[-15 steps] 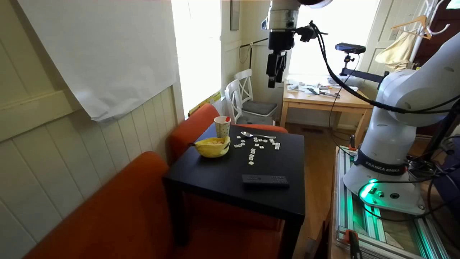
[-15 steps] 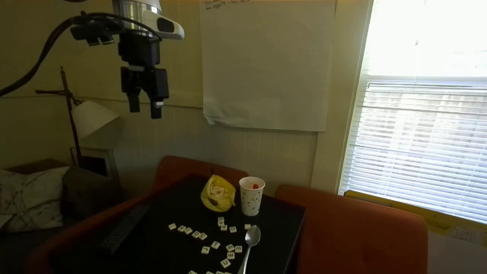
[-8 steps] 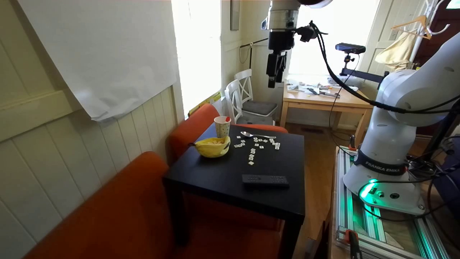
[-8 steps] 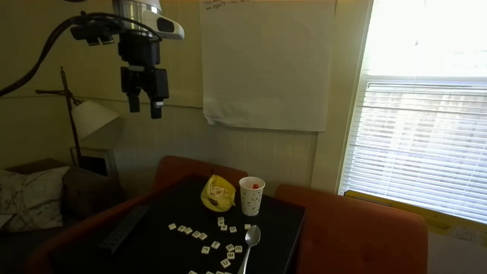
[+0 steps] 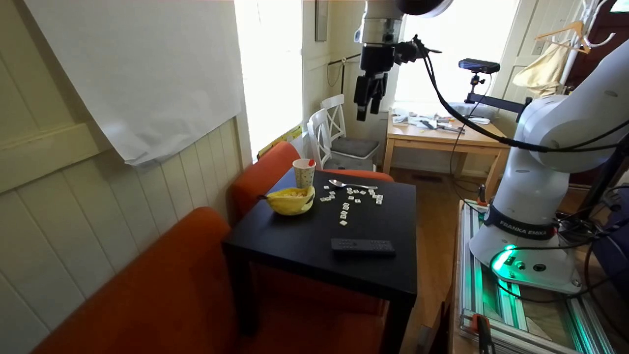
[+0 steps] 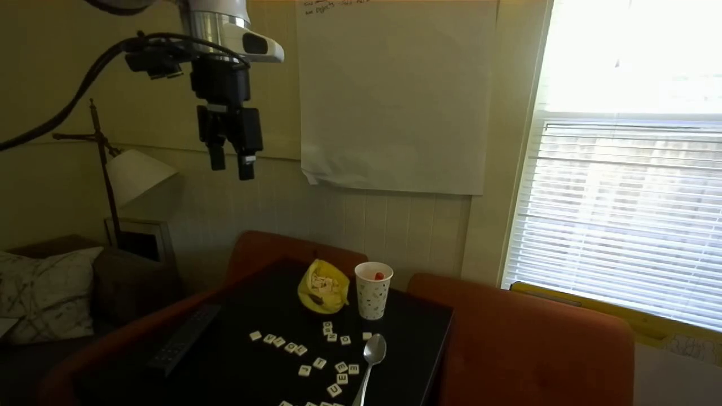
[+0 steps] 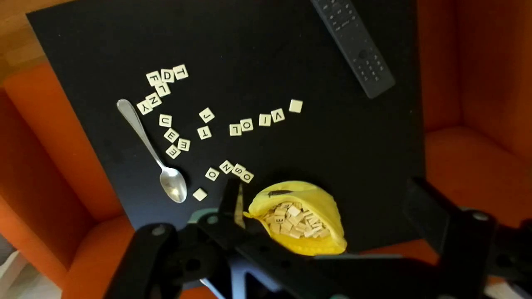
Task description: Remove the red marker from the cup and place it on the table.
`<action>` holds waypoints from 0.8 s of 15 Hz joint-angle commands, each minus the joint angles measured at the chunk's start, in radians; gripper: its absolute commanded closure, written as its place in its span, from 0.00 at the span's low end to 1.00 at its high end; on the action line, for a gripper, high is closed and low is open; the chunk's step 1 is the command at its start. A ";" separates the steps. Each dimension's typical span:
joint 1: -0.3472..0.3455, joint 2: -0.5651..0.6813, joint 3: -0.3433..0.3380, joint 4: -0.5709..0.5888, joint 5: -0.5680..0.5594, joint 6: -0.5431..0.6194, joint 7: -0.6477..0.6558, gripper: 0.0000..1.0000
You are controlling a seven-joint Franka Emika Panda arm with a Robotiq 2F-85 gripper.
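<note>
The cup (image 5: 303, 177) is a tall white speckled tumbler standing upright at the back of the black table (image 5: 290, 246); it also shows in an exterior view (image 6: 371, 299). The red marker (image 5: 311, 162) stands in it, its red end at the rim, seen too in an exterior view (image 6: 379, 276). My gripper (image 5: 368, 113) hangs high above the table, pointing down, well above the cup. In an exterior view the gripper (image 6: 232, 169) has its fingers apart with nothing between them. In the wrist view the gripper (image 7: 327, 193) is wide open; the cup is mostly hidden behind it there.
A yellow bowl (image 5: 290, 202) of letter tiles stands close beside the cup. A spoon (image 6: 374, 352), loose letter tiles (image 7: 246, 124) and a black remote (image 5: 362, 247) lie on the table. An orange bench (image 6: 524, 338) and the wall border its far sides.
My gripper has shifted slightly: left in one of the exterior views, right and a little down in the other. Its fingers stay apart. The cup, marker and other table things have not moved.
</note>
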 commanded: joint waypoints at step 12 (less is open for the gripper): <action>-0.044 0.500 -0.079 0.190 -0.167 0.454 -0.371 0.00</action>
